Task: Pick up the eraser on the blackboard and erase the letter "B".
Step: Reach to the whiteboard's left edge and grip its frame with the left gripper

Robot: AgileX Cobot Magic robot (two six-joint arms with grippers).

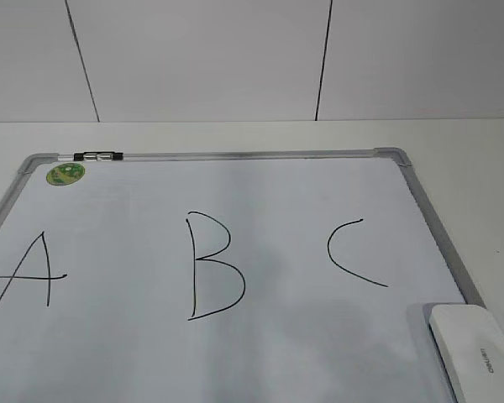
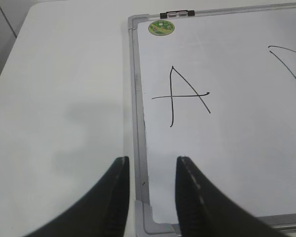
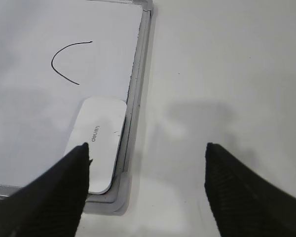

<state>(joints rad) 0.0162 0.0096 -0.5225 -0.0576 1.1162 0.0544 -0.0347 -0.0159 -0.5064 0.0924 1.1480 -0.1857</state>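
The blackboard (image 1: 260, 180) is a white board with a grey frame, lying flat on the table. The letter "B" (image 1: 212, 264) is drawn in black at its middle, between an "A" (image 1: 29, 273) and a "C" (image 1: 353, 252). The white eraser (image 1: 475, 348) lies on the board's near right corner; it also shows in the right wrist view (image 3: 96, 143). My right gripper (image 3: 147, 150) is open and empty above the board's corner frame, just right of the eraser. My left gripper (image 2: 153, 165) is open and empty over the board's left frame edge (image 2: 136, 123). Neither gripper shows in the exterior view.
A round green sticker (image 1: 65, 174) and a black clip (image 1: 99, 156) sit at the board's far left corner. The white table (image 3: 222, 74) spreads right of the board and also left of it (image 2: 59, 98). A white panelled wall (image 1: 202, 59) stands behind.
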